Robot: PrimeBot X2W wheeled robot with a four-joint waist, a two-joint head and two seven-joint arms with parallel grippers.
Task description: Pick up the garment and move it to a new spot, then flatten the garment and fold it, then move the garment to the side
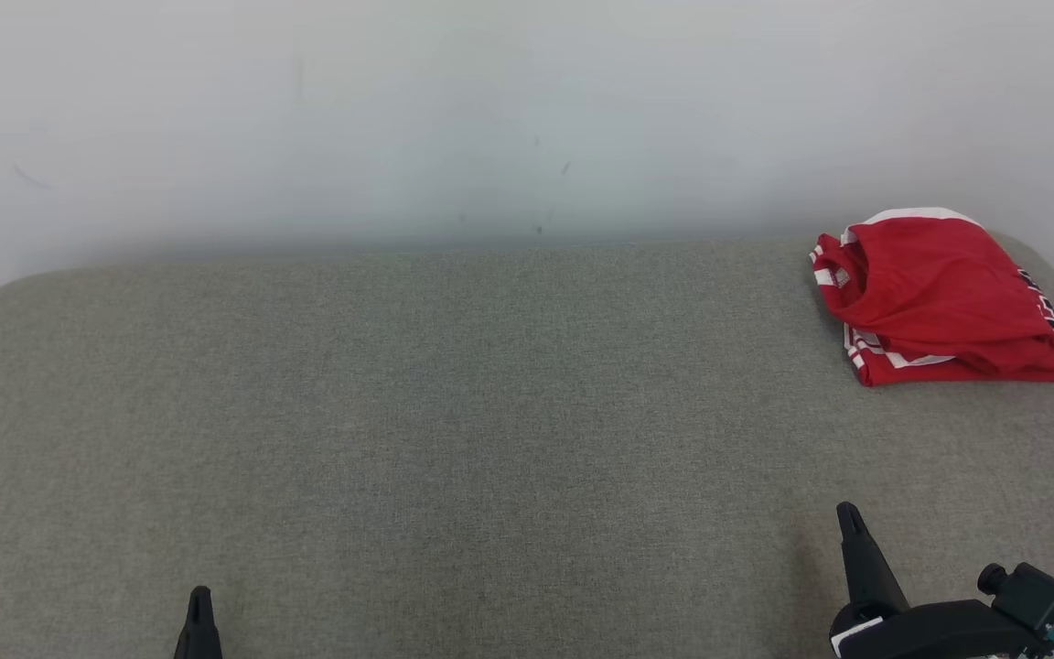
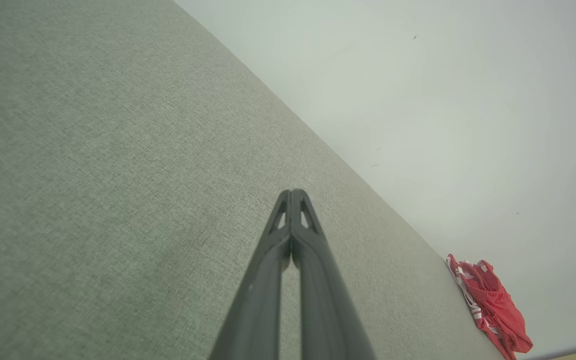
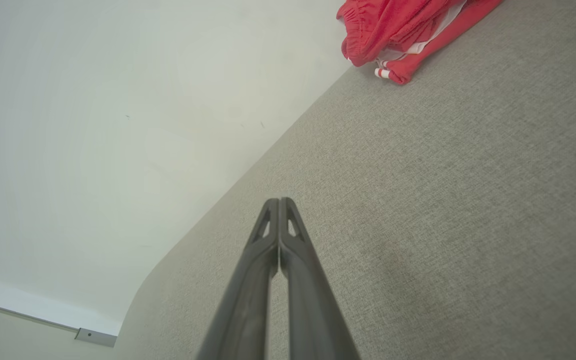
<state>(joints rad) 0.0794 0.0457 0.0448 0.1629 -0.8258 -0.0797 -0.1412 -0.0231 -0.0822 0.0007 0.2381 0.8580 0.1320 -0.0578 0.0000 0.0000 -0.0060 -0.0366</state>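
we are seeing the garment lying folded at the far right corner of the grey fabric surface, close to the white wall. our left gripper is showing at the near left, its jaws pressing together on nothing. our right gripper is pointing toward the wall at the near right, jaws likewise pressing together and empty, well apart from the garment.
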